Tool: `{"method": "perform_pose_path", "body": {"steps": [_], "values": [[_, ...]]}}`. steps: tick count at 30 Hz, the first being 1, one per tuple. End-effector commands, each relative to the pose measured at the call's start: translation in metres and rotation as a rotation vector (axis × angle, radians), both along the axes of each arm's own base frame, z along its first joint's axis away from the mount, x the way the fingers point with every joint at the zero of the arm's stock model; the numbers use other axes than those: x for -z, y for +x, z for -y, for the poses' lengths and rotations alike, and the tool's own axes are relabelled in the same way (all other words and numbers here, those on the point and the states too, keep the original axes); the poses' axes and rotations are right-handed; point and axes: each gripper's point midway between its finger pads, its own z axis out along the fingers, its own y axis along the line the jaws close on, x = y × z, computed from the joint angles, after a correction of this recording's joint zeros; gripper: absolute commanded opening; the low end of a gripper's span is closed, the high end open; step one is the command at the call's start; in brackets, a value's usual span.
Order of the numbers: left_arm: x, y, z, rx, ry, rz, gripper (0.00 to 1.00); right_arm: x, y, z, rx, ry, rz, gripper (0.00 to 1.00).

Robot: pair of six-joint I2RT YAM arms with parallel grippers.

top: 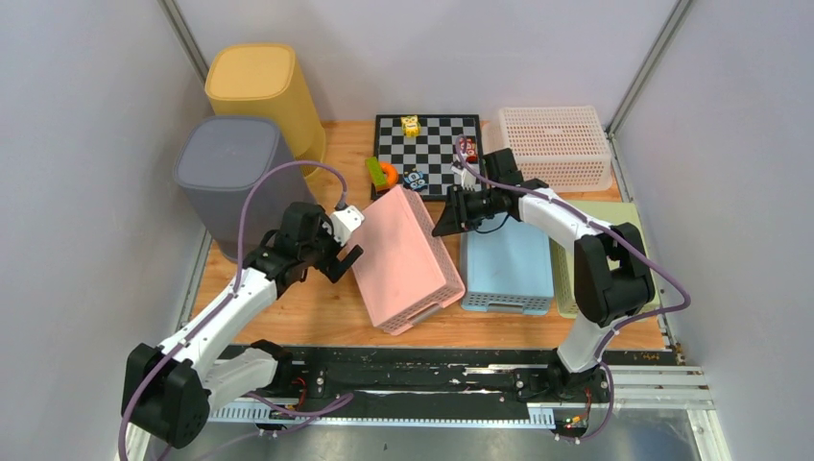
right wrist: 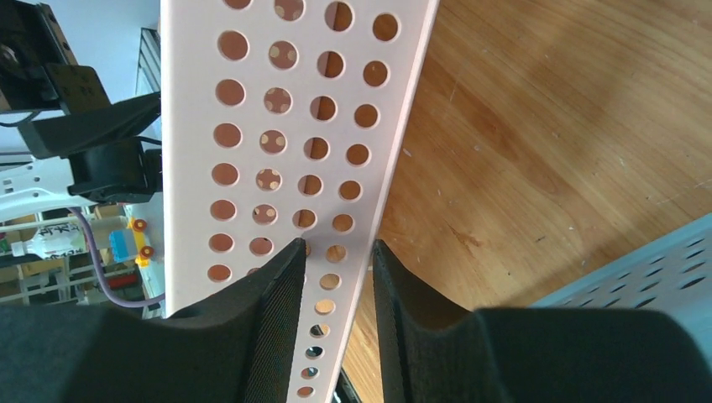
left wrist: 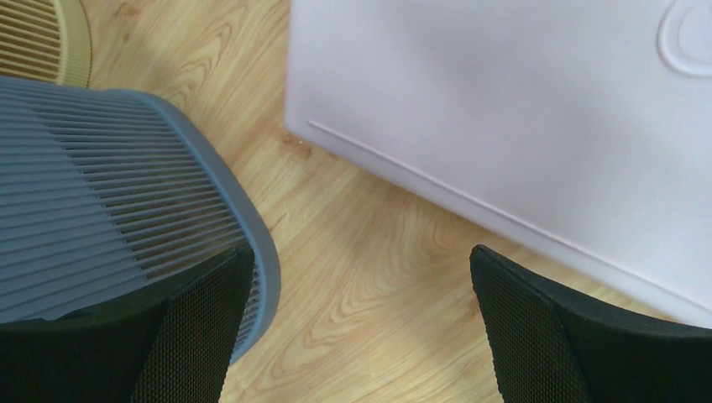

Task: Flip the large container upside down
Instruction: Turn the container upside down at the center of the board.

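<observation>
Nearest to us, the left gripper (top: pixel 339 261) hangs over the wooden table (top: pixel 288 309) with its jaws spread wide and nothing between them, just beside the left edge of the pink container (top: pixel 403 252). We take that container to be the large one of the task; it lies mid-table with its smooth base facing up and its perforated walls running down toward the wood, its right side close to the blue basket (top: pixel 506 267). We therefore judge the turning itself all but done; what seems left is to let go, see the rim settled and draw the arms clear, though we cannot tell whether the rim sits flat all round. About midway along its right side is the right gripper (right wrist: pixel 336 252), its fingers (right wrist: pixel 273 290) set either side of the perforated wall; we cannot tell whether they press on it or stand slack around it. Beyond lie the checkerboard (top: pixel 437 144) and the white basket (top: pixel 557 144), with the grey bin (top: pixel 230 178) and yellow bin (top: pixel 264 91) at far left. Only the overhead view shows the whole container and its upturned base, yet there the right jaws are too small to read; only the right wrist view shows the wall between the fingers; only the left wrist view shows bare wood between the left fingers, the grey bin's ribbed wall on one side and the container's plain face on the other.
</observation>
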Motion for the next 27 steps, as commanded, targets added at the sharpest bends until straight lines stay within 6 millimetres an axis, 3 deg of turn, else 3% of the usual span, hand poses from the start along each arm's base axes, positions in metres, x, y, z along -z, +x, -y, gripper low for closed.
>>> {"method": "perform_pose_path", "body": {"steps": [1,13,27], "values": [[-0.007,0.017,0.011,-0.053,-0.093,0.019,1.0,-0.003,-0.005,0.002,-0.034,-0.03,0.051,0.38],[0.007,0.035,0.017,-0.116,-0.106,-0.038,1.0,0.006,-0.016,0.003,-0.076,-0.078,0.072,0.4],[0.009,0.063,0.025,-0.171,-0.092,-0.038,1.0,0.008,-0.046,-0.015,-0.212,-0.068,0.062,0.41]]}}
